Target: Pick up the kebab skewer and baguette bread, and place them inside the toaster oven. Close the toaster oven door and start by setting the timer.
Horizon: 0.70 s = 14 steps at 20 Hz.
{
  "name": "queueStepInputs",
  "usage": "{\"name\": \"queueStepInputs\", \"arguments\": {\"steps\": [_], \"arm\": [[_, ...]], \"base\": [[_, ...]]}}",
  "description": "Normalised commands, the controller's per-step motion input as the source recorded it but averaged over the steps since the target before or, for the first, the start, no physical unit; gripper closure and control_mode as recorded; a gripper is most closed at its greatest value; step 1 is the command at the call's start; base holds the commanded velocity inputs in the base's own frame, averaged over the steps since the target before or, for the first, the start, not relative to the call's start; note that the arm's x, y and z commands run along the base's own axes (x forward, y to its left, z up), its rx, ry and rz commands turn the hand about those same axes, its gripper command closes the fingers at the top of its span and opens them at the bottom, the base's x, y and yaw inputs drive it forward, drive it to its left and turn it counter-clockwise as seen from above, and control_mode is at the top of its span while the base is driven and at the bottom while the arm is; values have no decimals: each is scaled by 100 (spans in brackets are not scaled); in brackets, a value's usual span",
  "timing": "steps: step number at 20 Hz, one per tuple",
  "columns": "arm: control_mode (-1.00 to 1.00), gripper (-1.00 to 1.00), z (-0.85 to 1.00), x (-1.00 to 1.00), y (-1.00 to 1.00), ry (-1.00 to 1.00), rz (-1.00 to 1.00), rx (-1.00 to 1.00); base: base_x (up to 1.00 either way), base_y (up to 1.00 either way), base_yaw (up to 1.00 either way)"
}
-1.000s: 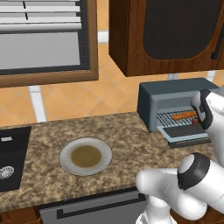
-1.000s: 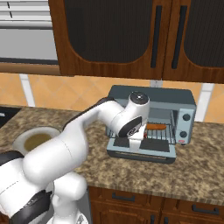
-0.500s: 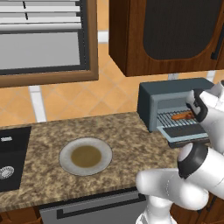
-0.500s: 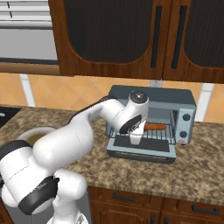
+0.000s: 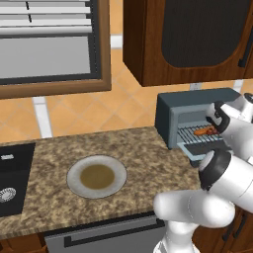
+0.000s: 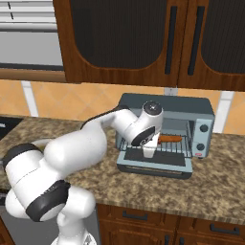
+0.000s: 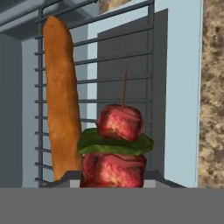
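The toaster oven [image 6: 167,106] stands on the counter with its door [image 6: 155,166] folded down open. Along its wire rack [image 7: 118,65] lies the baguette bread [image 7: 61,100], a smooth orange-brown loaf, also seen inside the oven [image 6: 170,139] [image 5: 205,131]. My gripper [image 7: 112,177] is shut on the kebab skewer [image 7: 118,144], which has red meat chunks, a green slice and a thin stick tip. It holds the skewer over the rack, just beside the loaf. In the right base view my gripper [image 6: 149,152] hangs at the oven mouth above the open door.
A round plate [image 5: 96,177] lies bare on the granite counter left of the oven [image 5: 183,106]. A dark sink [image 5: 10,183] sits at the far left. Dark wooden cabinets hang above the oven. Its knobs [image 6: 205,130] are on the right side panel.
My elbow has shifted while the hand stays at the oven mouth. The skewer remains in my grip and the baguette has not moved.
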Motion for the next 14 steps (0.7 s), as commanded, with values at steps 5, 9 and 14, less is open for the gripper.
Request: {"name": "queueStepInputs", "arguments": {"steps": [5,9,14], "arm": [[-100,100,-3,19,0,0,0,0],[-100,100,0,23,0,0,0,0],[-100,100,0,25,0,1,0,0]], "base": [[0,0,0],[0,0,0],[0,0,0]]}}
